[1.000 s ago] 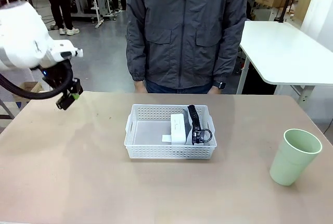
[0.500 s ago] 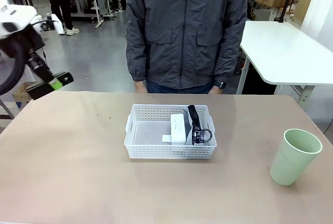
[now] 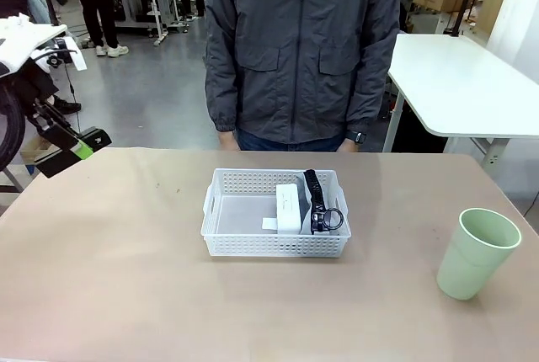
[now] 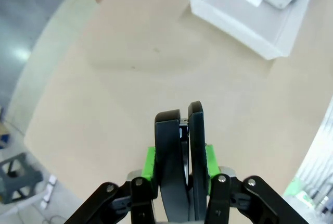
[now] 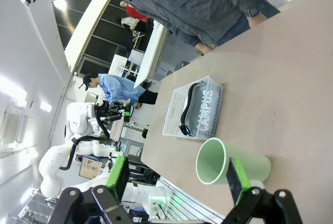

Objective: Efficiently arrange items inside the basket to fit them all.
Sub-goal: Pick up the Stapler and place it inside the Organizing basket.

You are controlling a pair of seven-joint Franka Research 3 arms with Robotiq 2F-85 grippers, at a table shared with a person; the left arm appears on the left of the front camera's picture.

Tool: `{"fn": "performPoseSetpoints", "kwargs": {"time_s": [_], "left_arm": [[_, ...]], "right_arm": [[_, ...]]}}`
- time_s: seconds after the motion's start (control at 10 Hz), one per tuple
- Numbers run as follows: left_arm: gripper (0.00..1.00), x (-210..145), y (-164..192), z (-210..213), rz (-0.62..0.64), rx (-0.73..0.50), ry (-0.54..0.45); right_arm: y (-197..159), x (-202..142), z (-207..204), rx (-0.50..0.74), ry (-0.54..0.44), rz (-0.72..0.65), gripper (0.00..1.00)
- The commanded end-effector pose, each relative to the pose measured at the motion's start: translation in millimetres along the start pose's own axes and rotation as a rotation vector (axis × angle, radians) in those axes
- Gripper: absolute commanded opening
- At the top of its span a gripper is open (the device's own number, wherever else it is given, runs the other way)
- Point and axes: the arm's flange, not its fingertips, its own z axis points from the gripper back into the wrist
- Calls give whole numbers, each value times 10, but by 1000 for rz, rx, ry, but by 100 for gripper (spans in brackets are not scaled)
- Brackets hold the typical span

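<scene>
The white basket (image 3: 227,210) sits mid-table in front of the person. Inside it a white boxy device (image 3: 288,207) lies right of centre, and a grey pouch with black trim (image 3: 316,200) stands on edge along the right wall. The pale green cup (image 3: 477,252) stands upright on the table at the right. My left gripper (image 3: 99,138) hangs at the table's far left edge, away from the basket, its fingers (image 4: 169,130) closed on a black object. My right gripper (image 5: 178,178) is open, with the cup (image 5: 229,164) just ahead of its pads.
A person in a grey jacket (image 3: 303,50) stands at the far edge behind the basket, hands partly in sight. A white side table (image 3: 472,84) stands at the back right. Bare tabletop (image 3: 126,269) surrounds the basket.
My left arm has pulled back to the left, from above the table's left part to its far left edge, and the gripper has turned. Basket, its contents and cup have not moved.
</scene>
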Motion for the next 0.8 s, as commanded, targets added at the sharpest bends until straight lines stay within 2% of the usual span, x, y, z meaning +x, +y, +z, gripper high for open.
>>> {"fn": "performPoseSetpoints", "kwargs": {"time_s": [0.0, 0.1, 0.2, 0.3, 0.4, 0.5, 0.7], "left_arm": [[42, -54, 44, 14, 20, 17, -6], [42, 135, -88, -132, -8, 18, -153], [42, 579, -350, -252, -11, 17, -196], [42, 1149, -646, -432, -19, 79, -152], [42, 1435, -788, -546, -69, 103, -170], [42, 1749, -951, -750, -146, 68, -161], [42, 2080, -1097, -1150, -239, -64, -112]], "right_arm": [[10, 25, -1, 22, -16, 28, 100], [10, 25, -1, 22, -16, 28, 100], [10, 25, -1, 22, -16, 28, 100], [10, 25, -1, 22, -16, 28, 100], [10, 25, -1, 22, -16, 28, 100], [10, 25, -1, 22, -16, 28, 100], [10, 25, -1, 22, -16, 28, 100]]}}
